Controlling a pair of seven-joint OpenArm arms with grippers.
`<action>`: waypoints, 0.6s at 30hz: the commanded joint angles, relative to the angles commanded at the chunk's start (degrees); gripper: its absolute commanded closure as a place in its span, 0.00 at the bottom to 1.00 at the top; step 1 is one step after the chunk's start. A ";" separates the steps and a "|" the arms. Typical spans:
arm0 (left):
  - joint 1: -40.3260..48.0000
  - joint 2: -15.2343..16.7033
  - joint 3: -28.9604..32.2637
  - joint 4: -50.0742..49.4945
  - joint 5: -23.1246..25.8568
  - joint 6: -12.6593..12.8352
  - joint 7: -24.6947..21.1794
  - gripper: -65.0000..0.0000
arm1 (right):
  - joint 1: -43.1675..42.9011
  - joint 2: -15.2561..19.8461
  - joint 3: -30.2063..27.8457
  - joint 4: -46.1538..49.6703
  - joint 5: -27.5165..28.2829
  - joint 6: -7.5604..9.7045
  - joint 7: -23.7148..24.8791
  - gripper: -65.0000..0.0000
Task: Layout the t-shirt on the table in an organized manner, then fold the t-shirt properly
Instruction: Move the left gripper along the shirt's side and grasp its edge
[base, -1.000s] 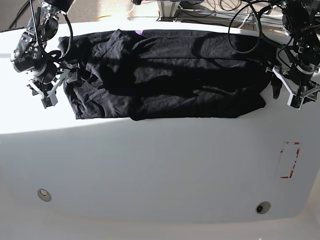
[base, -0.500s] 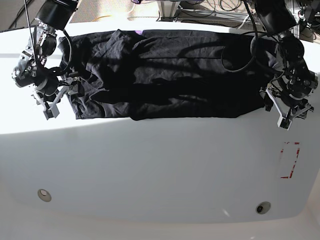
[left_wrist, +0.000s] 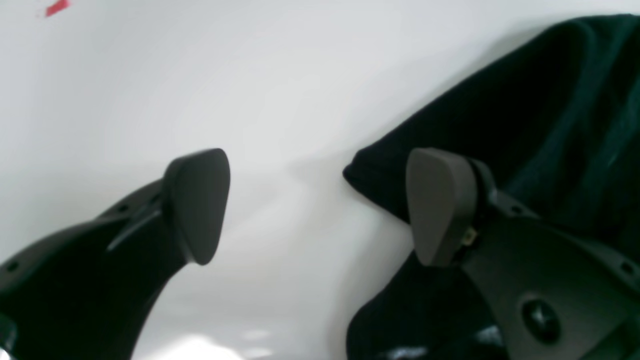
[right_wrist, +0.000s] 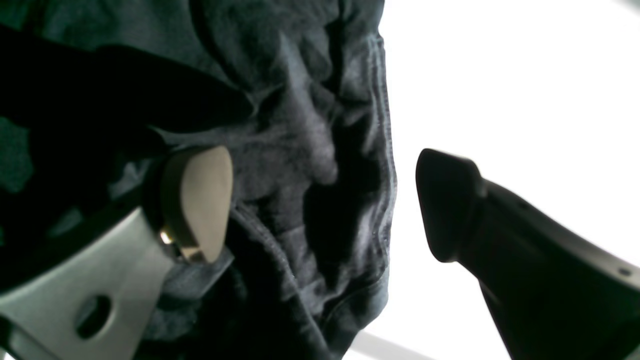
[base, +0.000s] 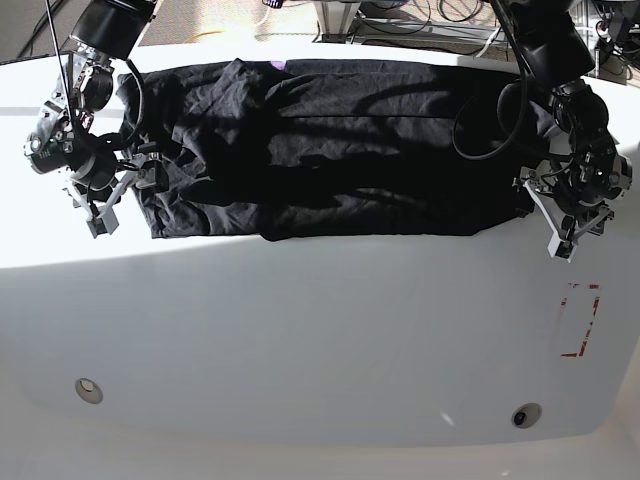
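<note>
— Where is the t-shirt (base: 330, 150) lying?

— It is lying spread across the far half of the table (base: 320, 330), a broad black band of soft, wrinkled cloth with a small purple tag (base: 277, 65) showing at its far edge.

— And the grippers?

— The right gripper (right_wrist: 320, 205) is sitting at one end of the cloth with its jaws spread wide, straddling the stitched hem: one pale pad is lying over the fabric, the dark one over bare white tabletop. Nothing is clamped. The left gripper (left_wrist: 315, 205) is hovering at the other end, also wide open, with a rounded corner of cloth poking into the gap – whether it is touching the pad, I cannot tell.

— Anything else?

— A red dashed rectangle (base: 579, 320) and two metal discs (base: 88, 389) on the smooth near side.
</note>
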 joint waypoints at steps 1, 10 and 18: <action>0.00 0.09 0.00 -0.70 0.00 0.00 0.00 0.19 | 0.00 0.00 0.00 0.00 0.00 0.00 0.00 0.15; -0.09 0.79 0.53 -4.57 0.00 0.00 -0.18 0.19 | 0.00 0.00 0.00 0.00 0.00 0.00 0.00 0.15; 0.00 0.79 5.71 -4.84 -0.09 0.00 -0.26 0.20 | 0.09 -0.09 0.00 0.00 0.00 0.00 0.00 0.15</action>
